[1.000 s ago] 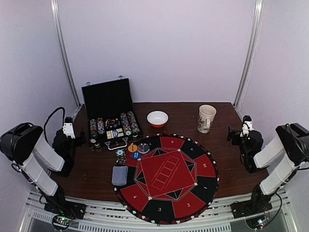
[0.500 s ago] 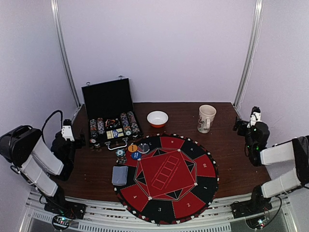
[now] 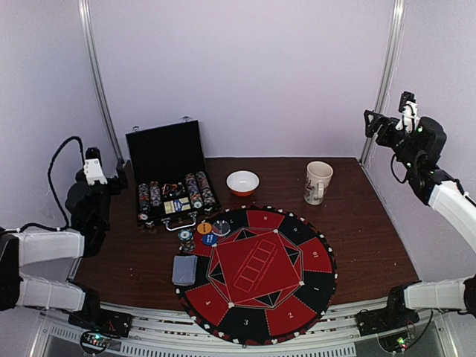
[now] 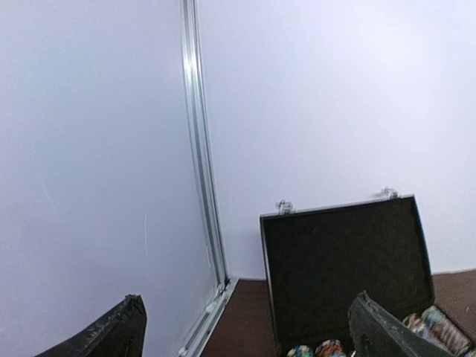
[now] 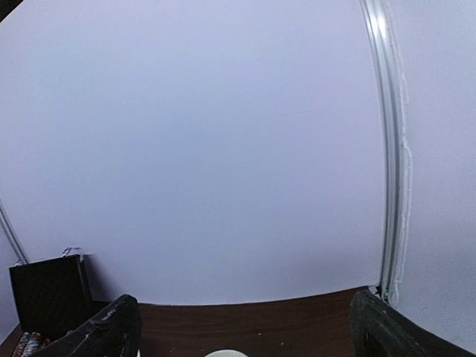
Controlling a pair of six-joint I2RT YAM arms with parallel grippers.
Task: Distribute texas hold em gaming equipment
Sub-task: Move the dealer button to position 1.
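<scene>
Brown table (image 3: 357,223): open black briefcase (image 3: 165,152) with chip rows (image 3: 199,190) inside

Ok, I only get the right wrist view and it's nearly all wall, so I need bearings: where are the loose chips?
Observer: The loose chips sit at the far-left edge of the round mat, just in front of the open briefcase.
Operator: Any cards out?
Observer: Yes, grey-blue cards lie at the mat's left edge, nearer the arms than the chips.
Operator: And where is my tool?
Observer: The right tool is high up by the far-right corner, open and holding nothing.
</scene>
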